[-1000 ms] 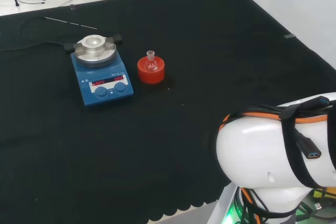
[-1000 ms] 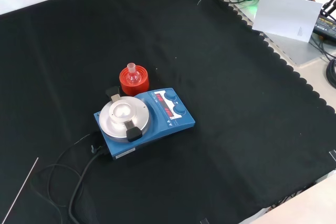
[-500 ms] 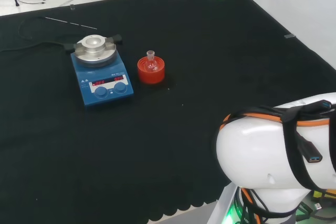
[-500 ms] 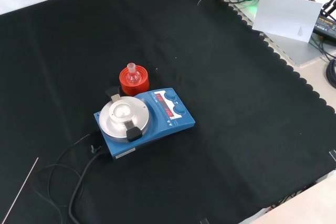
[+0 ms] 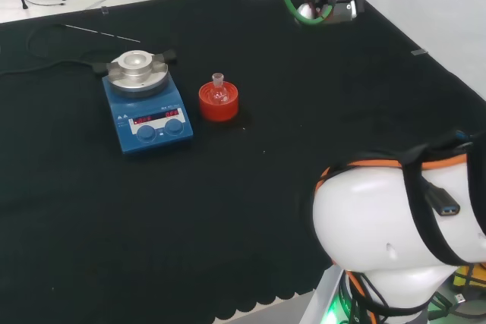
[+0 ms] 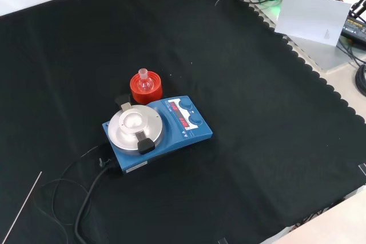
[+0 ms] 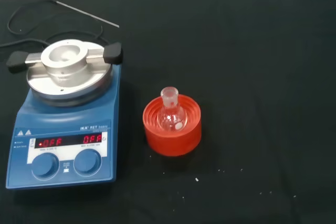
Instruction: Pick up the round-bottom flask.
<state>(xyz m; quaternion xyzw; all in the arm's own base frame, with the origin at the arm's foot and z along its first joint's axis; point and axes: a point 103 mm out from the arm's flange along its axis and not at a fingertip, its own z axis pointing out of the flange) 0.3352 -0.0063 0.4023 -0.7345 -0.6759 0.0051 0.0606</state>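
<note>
Clear flask (image 7: 171, 115), red ribbed stand (image 7: 172, 136), black cloth (image 7: 262, 77).

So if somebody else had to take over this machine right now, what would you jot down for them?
Hand: none of its fingers can be made out, so its state cannot be told.
Round-bottom flask: upright in the red ribbed stand, on the black cloth beside the blue stirrer plate, apart from it.
Done: nothing yet; the flask is untouched.
Left: reach the flask, grasp it, lift it off its stand.

Round-bottom flask (image 5: 219, 93) upright in red stand (image 5: 219, 104), beside stirrer (image 5: 146, 108).
</note>
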